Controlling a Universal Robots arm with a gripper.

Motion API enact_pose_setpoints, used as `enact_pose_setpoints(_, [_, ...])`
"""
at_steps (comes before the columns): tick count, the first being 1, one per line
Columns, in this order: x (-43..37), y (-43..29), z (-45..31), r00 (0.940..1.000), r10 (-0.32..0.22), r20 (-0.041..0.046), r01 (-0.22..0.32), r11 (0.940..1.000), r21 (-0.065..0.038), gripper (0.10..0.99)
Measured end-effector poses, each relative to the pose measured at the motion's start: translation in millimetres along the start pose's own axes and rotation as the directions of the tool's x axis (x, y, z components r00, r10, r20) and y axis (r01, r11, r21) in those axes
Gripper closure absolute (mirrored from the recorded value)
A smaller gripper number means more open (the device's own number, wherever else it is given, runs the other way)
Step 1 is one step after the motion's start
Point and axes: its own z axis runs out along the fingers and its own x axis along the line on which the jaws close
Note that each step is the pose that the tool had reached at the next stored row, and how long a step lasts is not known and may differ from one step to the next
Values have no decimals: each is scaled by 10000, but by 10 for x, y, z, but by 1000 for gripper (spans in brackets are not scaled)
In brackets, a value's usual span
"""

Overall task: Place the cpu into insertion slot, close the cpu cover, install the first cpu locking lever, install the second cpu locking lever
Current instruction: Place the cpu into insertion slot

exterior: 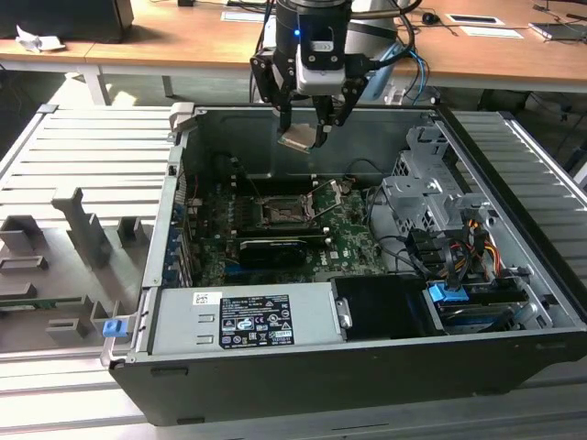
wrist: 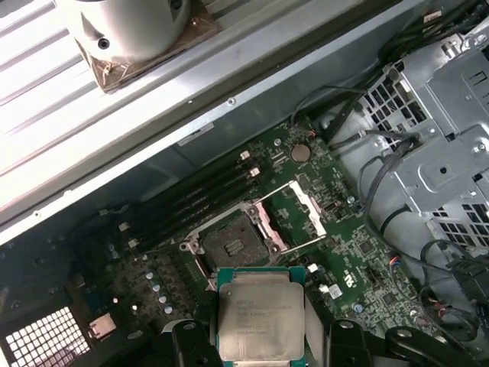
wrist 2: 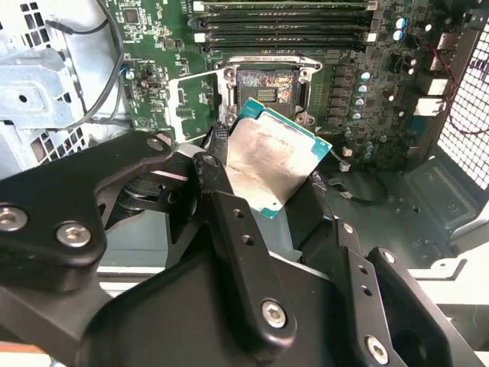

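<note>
Jaws shut on the cpu [wrist 2: 271,164] — the gripper [exterior: 308,126] pinches the chip by two opposite edges, its dull metal face showing in both wrist views. It hangs inside the open computer case [exterior: 367,390], near the far wall in the exterior view and well above the motherboard [exterior: 353,240]. The insertion slot [wrist: 231,246] lies bare, its contacts exposed, and the cpu cover [wrist: 294,216] is swung open beside it (so nothing blocks the socket). By my reading the first step is in hand: carrying the cpu to the slot. Seating it calls for squaring the chip with the socket — in both wrist views it sits turned against the slot's edges. The case holds the motherboard with its memory sticks [wrist 2: 283,23], a long black card [exterior: 272,249], a power supply [exterior: 243,321] and a drive cage [exterior: 431,197].
</note>
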Motion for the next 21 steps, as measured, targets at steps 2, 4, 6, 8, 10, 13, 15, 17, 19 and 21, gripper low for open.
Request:
enact_pose_setpoints(2, [0, 0, 1, 9999, 157, 16, -157, 9999, -4, 545])
enact_pose_setpoints(4, [0, 0, 2, 9994, 343, 34, -343, 9994, -8, 545])
enact_pose_setpoints(6, [0, 0, 3, 9986, 524, 53, -524, 9986, -13, 545])
enact_pose_setpoints(8, [0, 0, 4, 9981, 618, 62, -618, 9981, -16, 545])
enact_pose_setpoints(10, [0, 0, 8, 9974, 720, 72, -720, 9974, -18, 545])
enact_pose_setpoints(13, [0, -2, 16, 9961, 873, 87, -873, 9962, -22, 545])
enact_pose_setpoints(15, [0, -2, 19, 9950, 993, 99, -993, 9951, -24, 545])
enact_pose_setpoints(17, [0, -2, 23, 9926, 1211, 121, -1211, 9926, -33, 545])
enact_pose_setpoints(19, [0, -2, 24, 9911, 1323, 131, -1322, 9912, -36, 545])
enact_pose_setpoints(21, [0, -3, 27, 9885, 1502, 149, -1502, 9887, -43, 545])
